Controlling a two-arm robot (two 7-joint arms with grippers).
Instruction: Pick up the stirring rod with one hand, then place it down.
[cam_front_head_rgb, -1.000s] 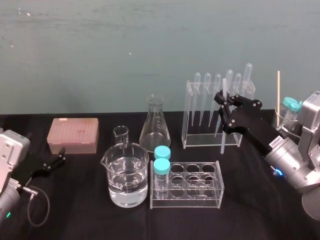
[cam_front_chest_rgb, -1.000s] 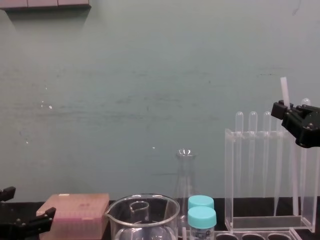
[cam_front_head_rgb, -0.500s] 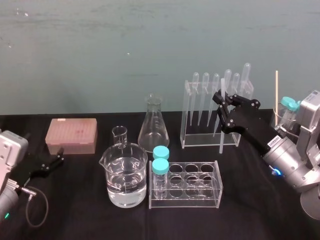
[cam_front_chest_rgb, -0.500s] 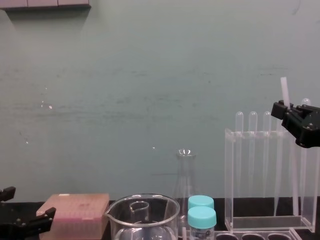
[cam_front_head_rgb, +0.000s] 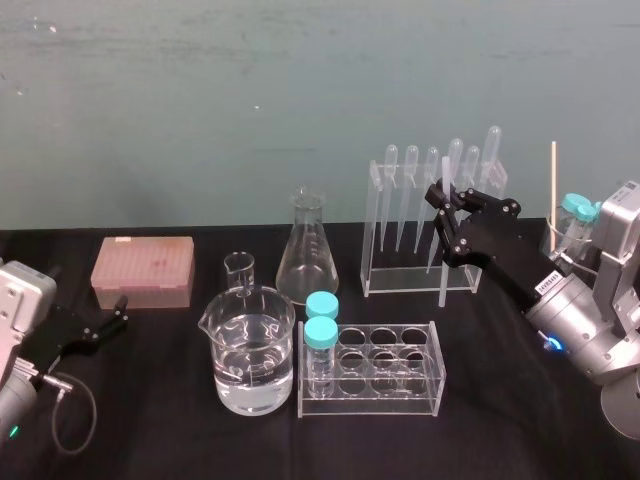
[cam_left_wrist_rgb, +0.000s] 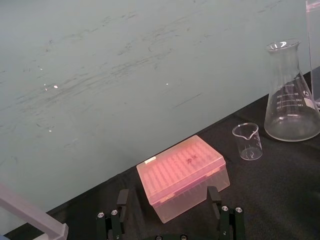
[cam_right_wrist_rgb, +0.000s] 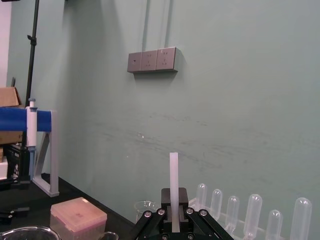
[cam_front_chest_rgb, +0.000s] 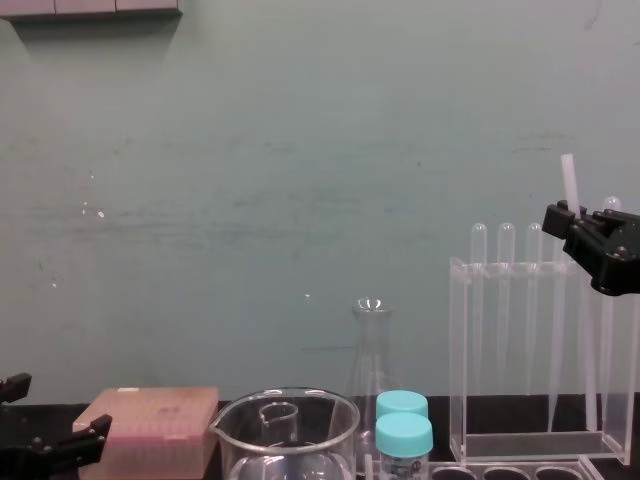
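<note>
Right black two-finger end effector (cam_right_wrist_rgb: 173, 214) clamped on long translucent-white stirring rod (cam_right_wrist_rgb: 173, 180), held upright before clear plastic pipette rack (cam_front_head_rgb: 415, 284) (lifted, likely awaiting set-down). Left end effector (cam_front_head_rgb: 103, 325) parked low, fingers apart, empty.

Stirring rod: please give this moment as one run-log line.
right pincer: shut on stirring rod, upright, near pipette rack | left pincer: open, parked left
</note>
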